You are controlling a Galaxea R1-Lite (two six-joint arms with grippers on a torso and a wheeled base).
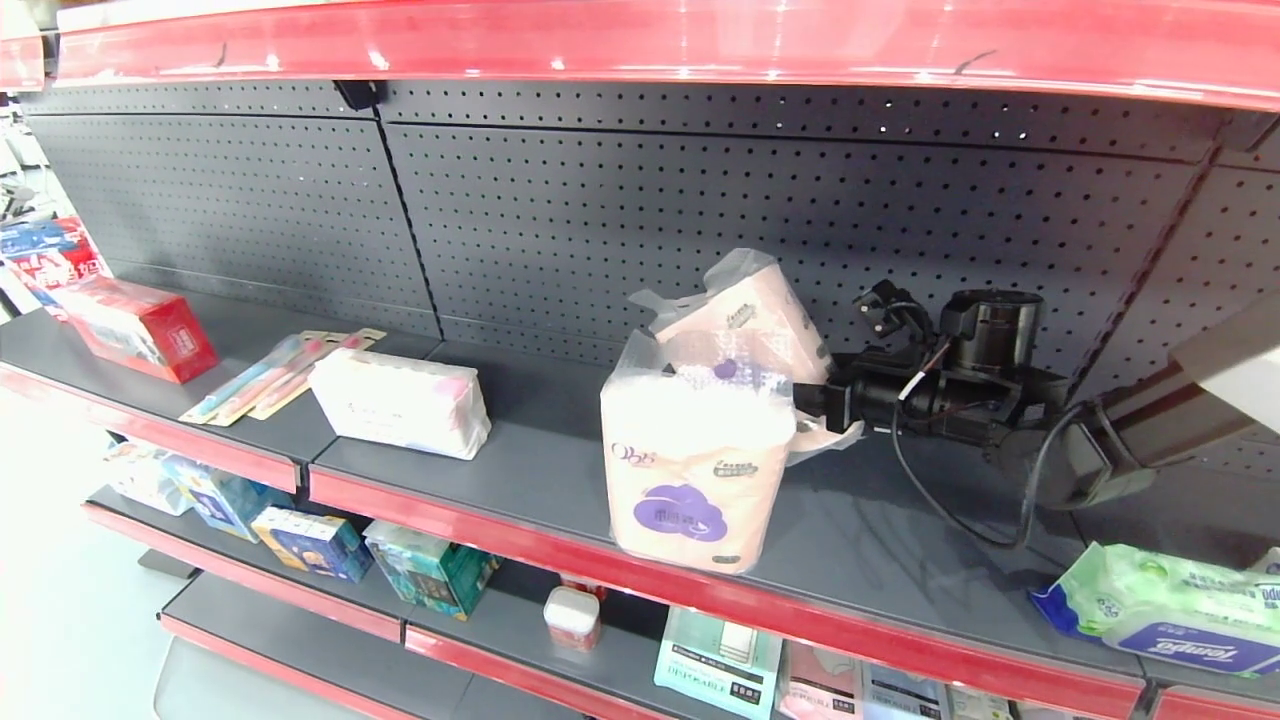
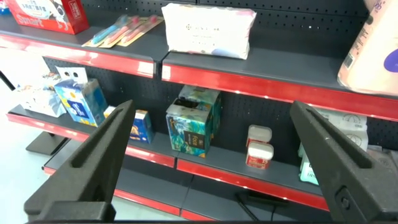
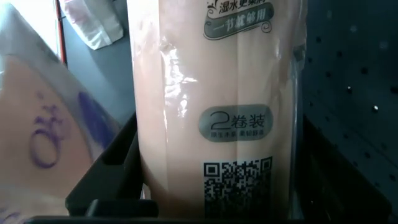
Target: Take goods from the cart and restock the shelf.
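Observation:
Two wrapped toilet paper packs are on the middle shelf (image 1: pixel 700 598). The front pack (image 1: pixel 690 470), with purple print, stands upright near the shelf's edge. Behind it a second, peach-coloured pack (image 1: pixel 745 310) is held tilted. My right gripper (image 1: pixel 812 398) comes in from the right and is shut on this rear pack (image 3: pixel 217 124), which sits between its two fingers (image 3: pixel 115 165). The front pack (image 3: pixel 43 124) shows beside it. My left gripper (image 2: pixel 211 109) hangs open and holds nothing, in front of the lower shelves.
A white tissue pack (image 1: pixel 400 400), toothbrush packs (image 1: pixel 270 375) and a red box (image 1: pixel 140 328) lie further left on the same shelf. Green wet wipes (image 1: pixel 1170 605) lie at the right. Perforated back panel (image 1: pixel 600 200) stands behind. Lower shelves hold boxes (image 2: pixel 193 121) and small jars (image 2: pixel 258 146).

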